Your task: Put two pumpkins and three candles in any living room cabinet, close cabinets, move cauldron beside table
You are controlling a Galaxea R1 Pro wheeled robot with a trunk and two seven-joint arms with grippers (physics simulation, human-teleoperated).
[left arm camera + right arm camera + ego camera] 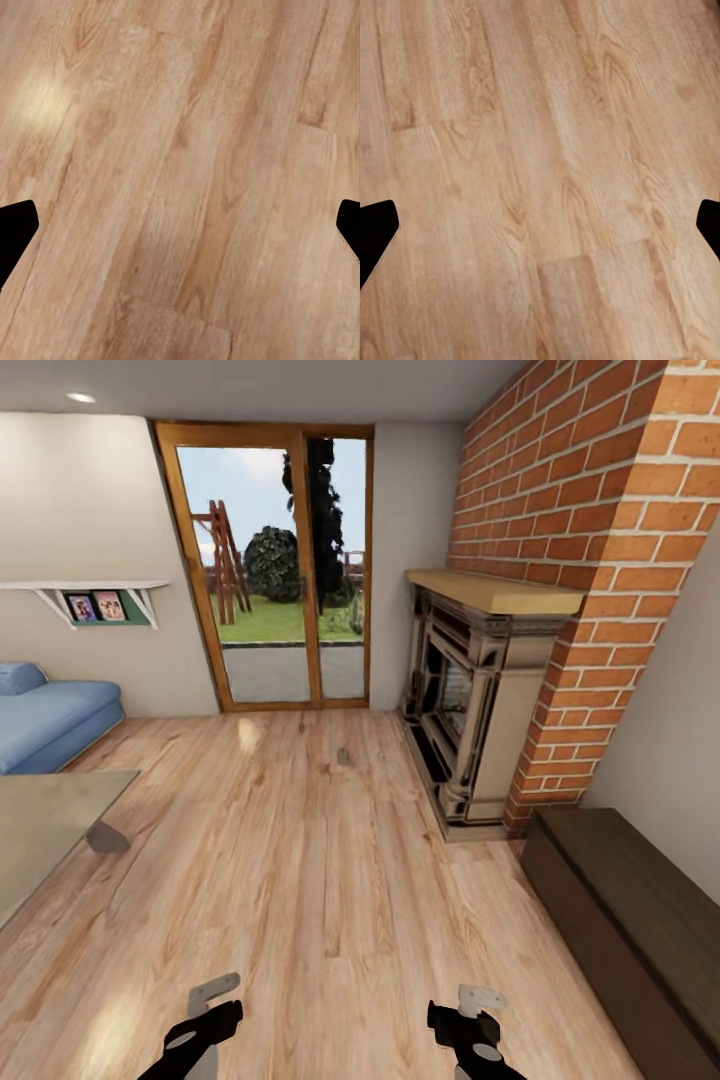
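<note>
The head view looks across a light wooden floor (300, 860) toward a glazed patio door (275, 575). The glass tabletop (45, 825) of the low table juts in from the left, one slanted grey leg (107, 838) showing beneath it. The dark-brown cabinet (630, 920) runs along the right wall, its fronts shut, just beside a brick fireplace (480, 710). A blue sofa (50, 715) sits far left. Low in the view, the left gripper (215, 1000) and right gripper (480, 1005) hang over bare floor; in both wrist views the fingers (16, 229) (376, 229) stand wide apart, holding nothing.
</note>
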